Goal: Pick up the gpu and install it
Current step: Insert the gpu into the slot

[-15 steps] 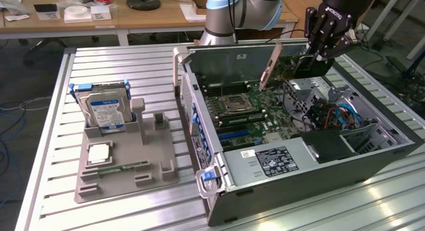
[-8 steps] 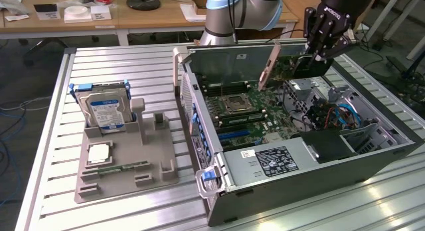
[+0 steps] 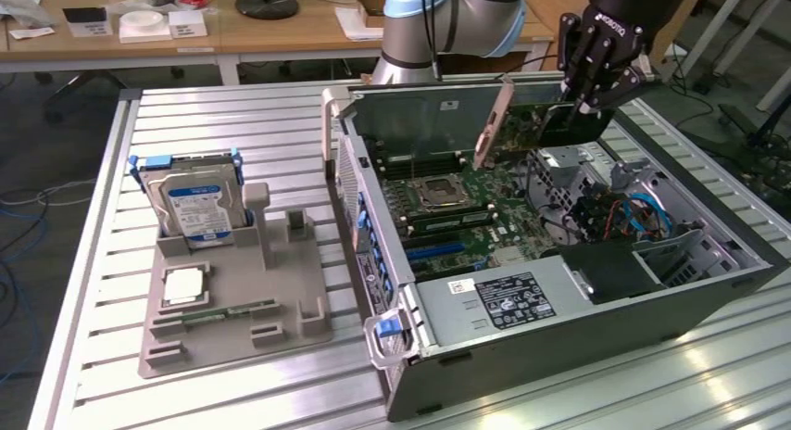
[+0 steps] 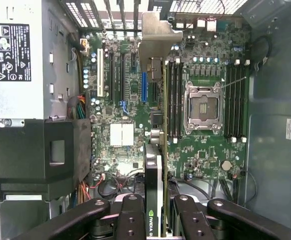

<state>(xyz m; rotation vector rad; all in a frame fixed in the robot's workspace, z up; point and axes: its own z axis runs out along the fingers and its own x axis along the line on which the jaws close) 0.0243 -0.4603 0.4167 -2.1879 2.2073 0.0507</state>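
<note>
GPU [image 3: 558, 126] is hanging edge-down above the open computer case [image 3: 692, 291], with the jaws standing partly open and clamping its upper edge. Its long axis is running parallel to the blue slot [image 4: 144, 87] just beside it, bracket [image 4: 158, 35] pointing at the slotted case wall. Memory slots [image 4: 174, 100] are crowding the other side.

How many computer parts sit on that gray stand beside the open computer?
3: a hard drive standing upright at the back, a silver chip lying flat in front, a green memory stick nearest the camera. Others may be hidden.
</note>
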